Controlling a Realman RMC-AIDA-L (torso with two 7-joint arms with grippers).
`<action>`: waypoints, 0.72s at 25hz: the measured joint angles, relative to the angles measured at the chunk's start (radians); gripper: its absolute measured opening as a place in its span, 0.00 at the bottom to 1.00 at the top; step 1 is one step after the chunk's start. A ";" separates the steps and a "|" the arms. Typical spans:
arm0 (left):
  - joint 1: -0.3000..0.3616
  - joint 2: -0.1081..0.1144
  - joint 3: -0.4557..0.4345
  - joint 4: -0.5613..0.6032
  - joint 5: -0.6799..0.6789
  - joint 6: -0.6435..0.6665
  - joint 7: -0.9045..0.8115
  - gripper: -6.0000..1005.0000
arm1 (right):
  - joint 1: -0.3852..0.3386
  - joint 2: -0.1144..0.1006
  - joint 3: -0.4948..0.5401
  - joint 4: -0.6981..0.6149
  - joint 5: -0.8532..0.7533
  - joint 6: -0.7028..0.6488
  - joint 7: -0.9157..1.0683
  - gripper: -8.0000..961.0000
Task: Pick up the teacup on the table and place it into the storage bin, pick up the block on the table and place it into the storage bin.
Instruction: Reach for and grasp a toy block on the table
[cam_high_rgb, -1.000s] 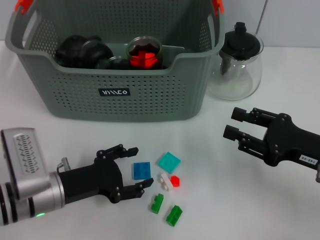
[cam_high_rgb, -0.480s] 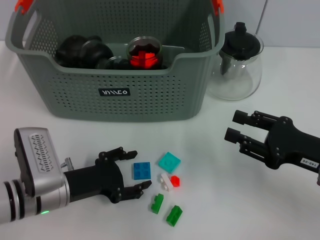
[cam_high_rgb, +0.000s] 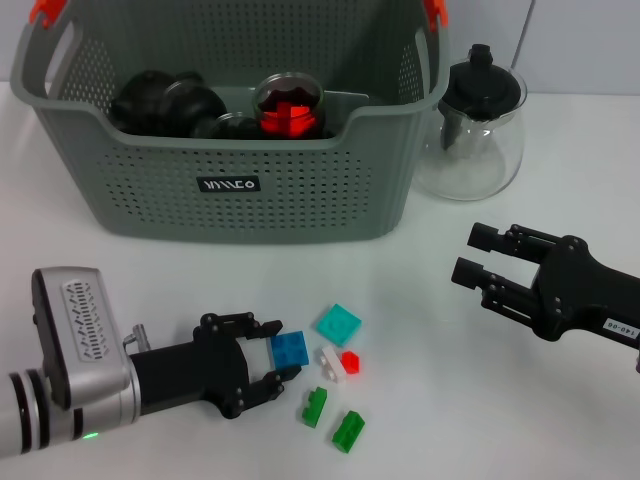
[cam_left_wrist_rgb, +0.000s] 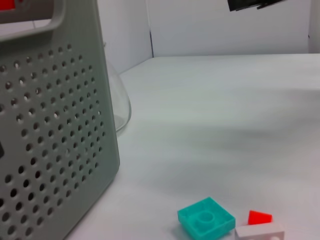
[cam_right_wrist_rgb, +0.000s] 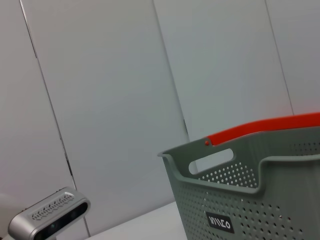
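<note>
We see the left gripper closing on the blue block, at 6 o'clock of the storage bin. The right gripper hovers with jaws apart at 4 o'clock of the bin.

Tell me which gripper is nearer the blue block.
Left. The left gripper has its fingers around the blue block, one on each side. The right gripper hovers well off to the block's right, below the teapot.

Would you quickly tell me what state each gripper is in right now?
Left gripper: fingers around the small blue square block on the white table, closing on it but not clearly clamped.
Right gripper: open, empty, above the table.
</note>
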 joint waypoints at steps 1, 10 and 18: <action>0.003 0.000 0.000 0.000 0.000 0.002 0.000 0.61 | 0.000 0.000 0.000 0.000 0.000 0.000 0.000 0.58; 0.016 0.001 -0.001 0.003 -0.004 0.013 0.000 0.52 | -0.001 -0.002 0.002 0.000 0.000 0.000 0.000 0.58; 0.007 0.000 0.000 0.000 -0.008 0.005 0.000 0.50 | -0.002 -0.002 0.002 0.000 0.000 0.000 0.000 0.58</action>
